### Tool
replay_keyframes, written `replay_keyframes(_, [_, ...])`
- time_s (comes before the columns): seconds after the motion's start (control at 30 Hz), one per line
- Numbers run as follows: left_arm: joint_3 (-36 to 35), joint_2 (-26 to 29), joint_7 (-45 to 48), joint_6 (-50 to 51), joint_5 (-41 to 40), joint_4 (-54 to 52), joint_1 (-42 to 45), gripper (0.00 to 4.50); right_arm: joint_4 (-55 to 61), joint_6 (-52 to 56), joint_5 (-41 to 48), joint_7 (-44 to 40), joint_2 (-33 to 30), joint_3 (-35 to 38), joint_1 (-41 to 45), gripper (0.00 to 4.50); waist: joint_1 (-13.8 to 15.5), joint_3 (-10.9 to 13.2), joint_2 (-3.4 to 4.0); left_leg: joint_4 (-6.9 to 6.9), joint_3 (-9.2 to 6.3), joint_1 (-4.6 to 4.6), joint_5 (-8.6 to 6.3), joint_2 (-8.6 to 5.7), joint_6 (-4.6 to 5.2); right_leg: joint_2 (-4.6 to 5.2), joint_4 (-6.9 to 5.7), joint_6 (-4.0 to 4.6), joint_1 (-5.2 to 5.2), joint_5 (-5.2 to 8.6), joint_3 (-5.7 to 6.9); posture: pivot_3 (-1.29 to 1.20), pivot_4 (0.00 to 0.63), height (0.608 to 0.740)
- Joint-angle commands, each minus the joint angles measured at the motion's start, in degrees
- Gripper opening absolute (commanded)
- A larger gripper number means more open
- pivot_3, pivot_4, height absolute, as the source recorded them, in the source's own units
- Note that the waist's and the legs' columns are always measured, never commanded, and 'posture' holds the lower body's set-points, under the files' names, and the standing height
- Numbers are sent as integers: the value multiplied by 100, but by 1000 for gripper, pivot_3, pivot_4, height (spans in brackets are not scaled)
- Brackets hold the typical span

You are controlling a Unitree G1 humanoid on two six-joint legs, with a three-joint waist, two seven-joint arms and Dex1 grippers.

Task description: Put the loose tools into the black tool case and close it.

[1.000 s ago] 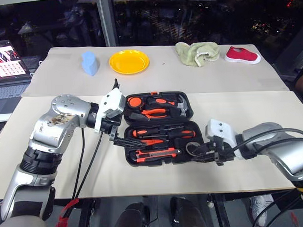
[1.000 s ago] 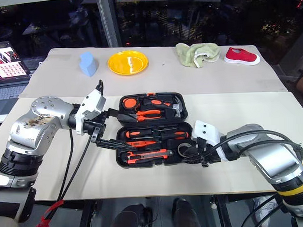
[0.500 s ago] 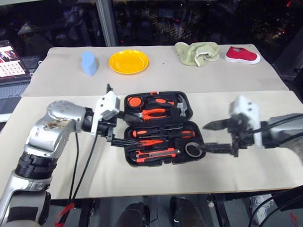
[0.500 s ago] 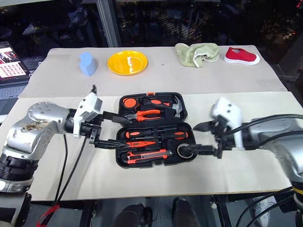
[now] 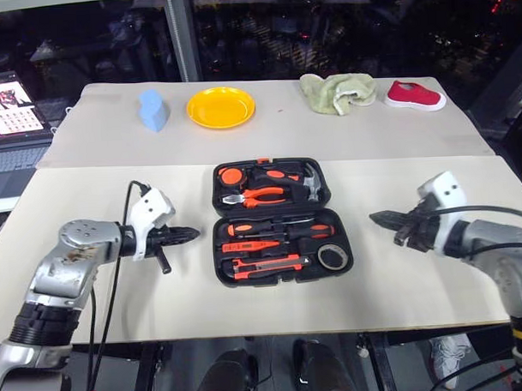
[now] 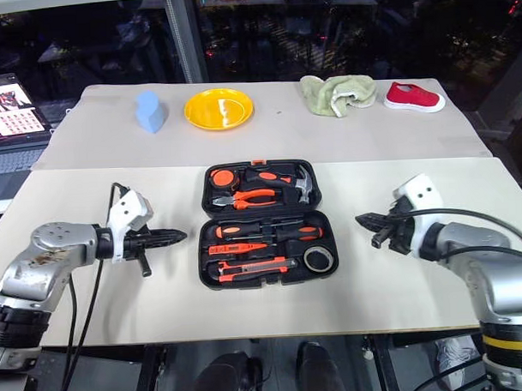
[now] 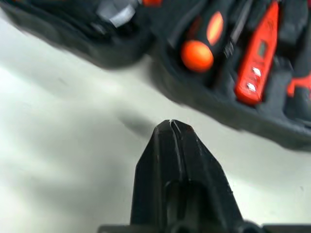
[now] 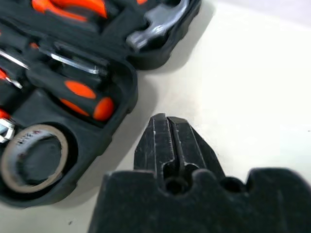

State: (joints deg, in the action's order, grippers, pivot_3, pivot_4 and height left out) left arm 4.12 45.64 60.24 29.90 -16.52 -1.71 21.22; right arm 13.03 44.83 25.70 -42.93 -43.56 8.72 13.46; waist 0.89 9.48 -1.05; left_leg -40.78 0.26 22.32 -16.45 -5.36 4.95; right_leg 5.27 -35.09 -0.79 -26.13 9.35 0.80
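Black tool case [image 5: 279, 219] lying open and flat at the middle of the near table [image 5: 247, 299], hinge running side to side, far half and near half both facing up. In the far half: orange-handled pliers [image 5: 259, 195], hammer [image 5: 309, 183] at the right end, tape measure [image 5: 231, 174] at the left end. In the near half: two orange-and-black screwdrivers [image 5: 275, 228] lying side to side, handles and shafts along the case's long axis; slim red tester screwdriver [image 5: 250, 245] just nearer, same direction; orange-black utility knife [image 5: 265, 264] along the near edge, also lengthwise; grey tape roll [image 5: 333, 257] flat in the near right corner, hole up. Tips of the screwdrivers hard to make out against the black moulding. Orange latch [image 5: 261, 160] barely visible as a small tab on the far rim. In the left wrist view, case cut off and blurred, with one round orange handle end and the red tester discernible.

Left gripper [image 5: 191, 233] off the case's left side, apart from it, pointing toward it, fingers pressed together, empty. Right gripper [image 5: 377, 217] off the right side, well apart, pointing back toward the case, fingers likewise clenched on nothing.

On the far table: blue object [image 5: 153, 108], yellow plate [image 5: 222, 106], crumpled green cloth [image 5: 338, 91], red shoe [image 5: 415, 95]. Laptop [image 5: 9, 106] at the left edge, partly cut off.
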Motion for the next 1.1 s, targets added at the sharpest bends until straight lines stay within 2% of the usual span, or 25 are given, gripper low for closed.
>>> replay_keyframes(0.03, [193, -147, -179, -86, 214, -91, 257, 84, -146, -336, -250, -4, 3, -248, 231, 60, 5, 0, 0, -1, 0, 0, 0, -1, 0, 1, 0, 0, 0, 0, 0, 0, 150, 740])
replay_keyframes(0.3, [426, -205, 124, -100, 244, -66, 419, 84, -480, -585, -443, -239, 106, -764, 562, 60, -23, 0, 0, 4, -1, 1, 16, -1, 30, -3, 0, 0, -5, 0, -1, 0, 150, 740])
replay_keyframes(0.5, [534, -258, 321, -119, 238, -122, 447, 84, -227, -517, -399, -293, 231, -923, 543, 60, -16, 0, 0, 3, -1, 0, 15, -2, 31, -1, 3, 0, -2, -1, 0, 0, 150, 740])
replay_keyframes(0.73, [700, -77, 876, -127, 70, -600, 174, 84, 812, -247, -60, -516, 110, -900, -25, 60, -19, 0, 1, 12, -4, 3, 14, -1, 33, -3, 5, 0, -9, 0, 0, 0, 150, 740])
replay_keyframes(1.0, [871, 514, 1576, -310, 142, -1084, -407, 84, 1701, -106, 76, -510, -66, -699, -930, 60, -36, -1, 1, 21, -4, 2, 10, 1, 36, -7, 11, 0, -8, 1, 0, 0, 150, 740])
replay_keyframes(1.1, [865, 623, 1606, -400, 187, -1195, -602, 84, 1922, -53, 136, -434, -56, -585, -1212, 60, -33, -1, 2, 20, -3, -6, -7, 3, 3, -6, 10, 2, -2, 2, -1, 0, 150, 740])
